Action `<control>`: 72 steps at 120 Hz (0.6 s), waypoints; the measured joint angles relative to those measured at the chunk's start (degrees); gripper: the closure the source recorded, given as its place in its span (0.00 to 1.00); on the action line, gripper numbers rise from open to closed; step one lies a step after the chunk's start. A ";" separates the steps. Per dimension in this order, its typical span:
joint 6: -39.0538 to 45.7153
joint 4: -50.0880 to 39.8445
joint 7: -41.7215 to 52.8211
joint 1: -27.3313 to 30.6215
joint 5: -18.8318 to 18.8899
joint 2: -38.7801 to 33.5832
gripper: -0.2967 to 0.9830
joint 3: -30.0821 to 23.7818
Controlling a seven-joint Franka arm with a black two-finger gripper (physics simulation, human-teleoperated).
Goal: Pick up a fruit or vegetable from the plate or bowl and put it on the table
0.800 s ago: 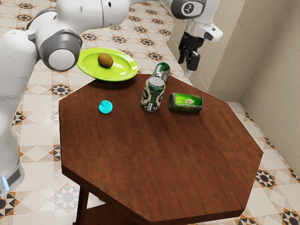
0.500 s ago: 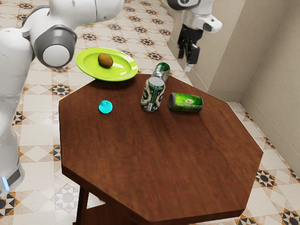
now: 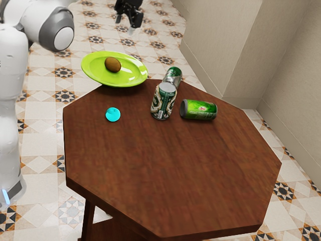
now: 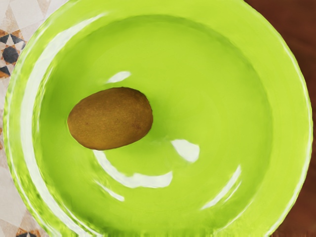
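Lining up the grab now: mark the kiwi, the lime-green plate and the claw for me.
Kiwi [image 4: 111, 119]: wrist view, the middle of its brown skin.
Lime-green plate [image 4: 291, 113]: wrist view, its rim, on the side farther from the kiwi.
Claw [image 3: 125, 26]: exterior view, midway between its fingertips.

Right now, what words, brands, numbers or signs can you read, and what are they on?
Nothing reads clearly.
Upright patterned can: vertical lettering, too small.
Green can on its side: label, too small.
Green-and-silver can behind: no legible text.
Arm: dark mark, cut off by the view's edge.
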 joint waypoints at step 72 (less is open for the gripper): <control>16.15 -13.33 24.46 40.43 5.29 2.00 0.23 -38.19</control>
